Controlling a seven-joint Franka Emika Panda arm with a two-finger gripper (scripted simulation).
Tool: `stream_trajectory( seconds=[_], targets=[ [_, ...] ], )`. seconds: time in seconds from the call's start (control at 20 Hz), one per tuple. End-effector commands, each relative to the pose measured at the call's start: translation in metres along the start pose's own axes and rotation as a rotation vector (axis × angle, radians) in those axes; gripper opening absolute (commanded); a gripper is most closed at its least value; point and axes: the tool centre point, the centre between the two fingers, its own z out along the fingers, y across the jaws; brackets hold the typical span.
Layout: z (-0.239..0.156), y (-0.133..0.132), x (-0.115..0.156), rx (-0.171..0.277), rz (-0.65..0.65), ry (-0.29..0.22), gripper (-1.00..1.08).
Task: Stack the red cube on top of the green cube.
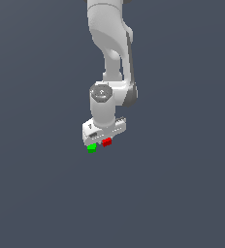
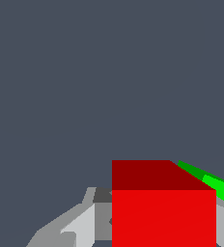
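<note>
While jaws straddle it, red cube [image 2: 163, 217] neighbours green cube [image 1: 91, 148].

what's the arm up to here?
The Panda arm's pincer is down at the two small cubes. The red cube sits right between its fingers in the wrist view, so it looks held or about to be, though contact isn't clear. The green cube lies just beside it, toward the exterior view's left. Red is not yet stacked on green.
</note>
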Motion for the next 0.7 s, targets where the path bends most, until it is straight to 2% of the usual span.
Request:
stream_trajectory(
  seconds=[0.0, 0.3, 0.6, 0.65],
  targets=[
    [0.005, 0.023, -0.009, 0.0, -0.002, 0.001, -1.0],
    [0.013, 0.059, -0.021, 0.0, -0.002, 0.0, -1.0],
    [0.016, 0.07, -0.023, 0.0, -0.002, 0.001, -1.0],
    [0.016, 0.07, -0.023, 0.0, -0.002, 0.001, 1.0]
  ],
)
